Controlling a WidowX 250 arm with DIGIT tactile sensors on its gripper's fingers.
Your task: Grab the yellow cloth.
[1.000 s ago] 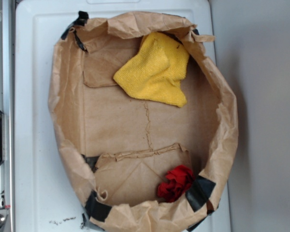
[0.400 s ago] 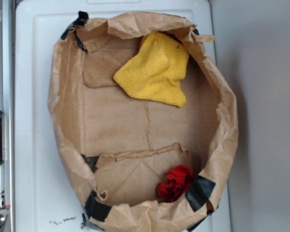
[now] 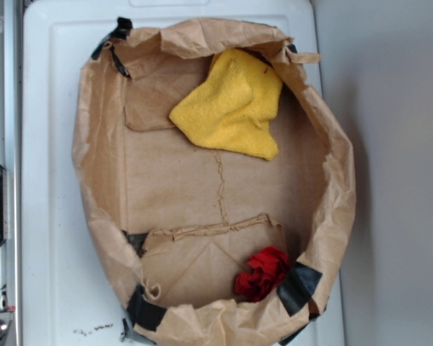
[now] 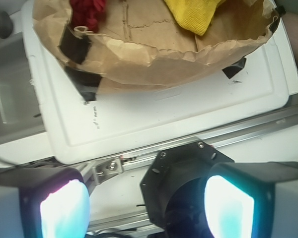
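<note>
Nothing has moved in the overhead view since a second ago: both cloths lie exactly where they were, and my arm has not come into that view.

I count one yellow cloth (image 3: 232,105), lying in soft folds at the far end of the paper bag (image 3: 101,144), its upper edge against the bag's wall. There is one red cloth (image 3: 262,272), much smaller and bunched up, at the near end of the bag, well apart from the yellow one. There is one bag, rolled down into an open basin, with black tape (image 3: 297,287) patches at several corners. It sits on one white tray (image 3: 47,216).

From the wrist camera I see the hand (image 4: 146,208) released, its two fingers (image 4: 64,210) spread wide with nothing between them. It hangs outside the bag, over the metal rail (image 4: 248,131) beside the tray. The bag's rim is above it in that view, with the yellow cloth and red cloth showing inside.
</note>
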